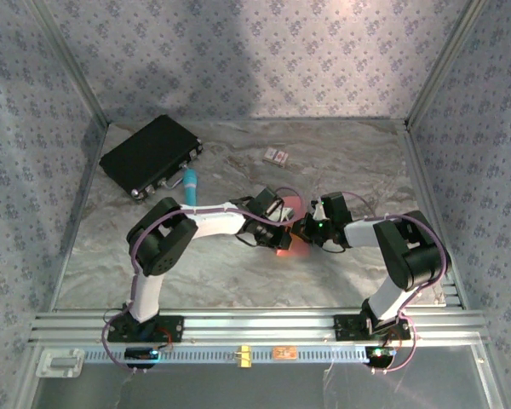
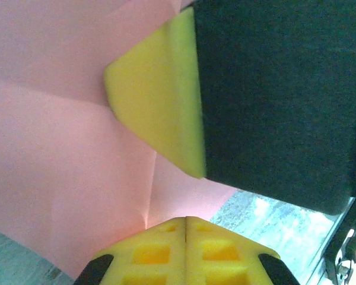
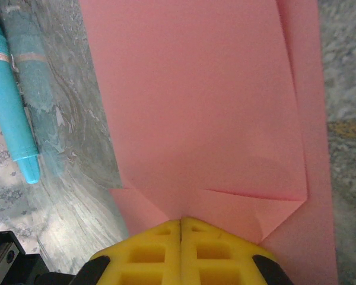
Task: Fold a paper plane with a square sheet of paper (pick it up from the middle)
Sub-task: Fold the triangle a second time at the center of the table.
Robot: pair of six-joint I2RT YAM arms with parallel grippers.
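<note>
From above, the two arms meet mid-worktop point(image 1: 238, 277). The left tool point(image 1: 279, 228) and right tool point(image 1: 309, 230) are close together over the thin salmon-pink paper sheet point(image 1: 291, 248). A black rectangular case point(image 1: 151, 156), a teal marker point(image 1: 190, 181) and a tiny patterned card point(image 1: 276, 156) lie farther back.

In the left wrist view, the left tool's yellow fingers point(image 2: 160, 255) are closed together. Their tips sit on the creased sheet, where two fold lines meet. The right tool's yellow pad point(image 2: 160, 101) rests on the paper too.

In the right wrist view, the right tool's fingers point(image 3: 154, 252) are also closed, tips on a folded flap. I cannot tell whether either tool pinches the sheet or only presses it. The marker lies left, beside the paper.
</note>
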